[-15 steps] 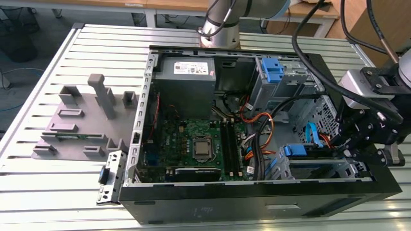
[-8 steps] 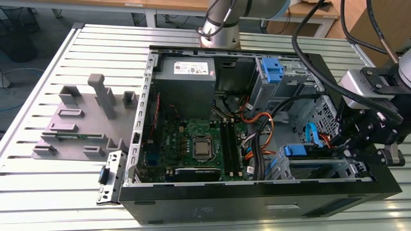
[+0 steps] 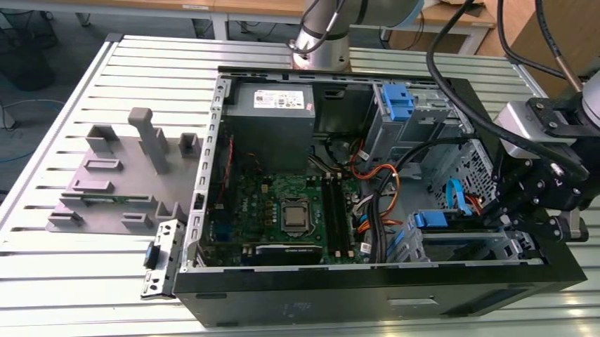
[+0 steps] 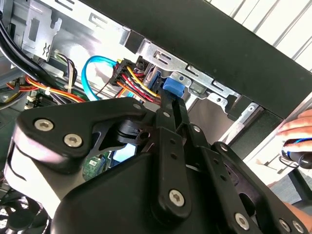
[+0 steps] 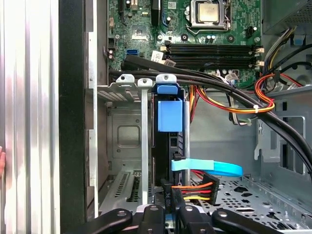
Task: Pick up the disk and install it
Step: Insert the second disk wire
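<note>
The disk (image 5: 168, 146) stands edge-on in the metal drive cage (image 5: 124, 136) at the corner of the open computer case (image 3: 375, 295), its blue side rail (image 5: 169, 114) toward the motherboard. Its blue tab and the green motherboard (image 4: 122, 152) peek out through a gap in the gripper. My gripper (image 5: 169, 212) (image 4: 173, 105) reaches into the cage from the exterior view's right (image 3: 520, 217), its two black fingers close together on either side of the disk's end. A light blue data cable (image 5: 214, 168) and a bundle of coloured power wires (image 5: 195, 187) run to the disk.
The motherboard (image 3: 281, 203) and a grey power-supply box (image 3: 272, 116) fill the case. Thick black cables (image 3: 394, 182) cross above the cage. A grey fixture (image 3: 122, 175) stands at the exterior view's left. A person's hand (image 4: 297, 131) rests just outside the case wall.
</note>
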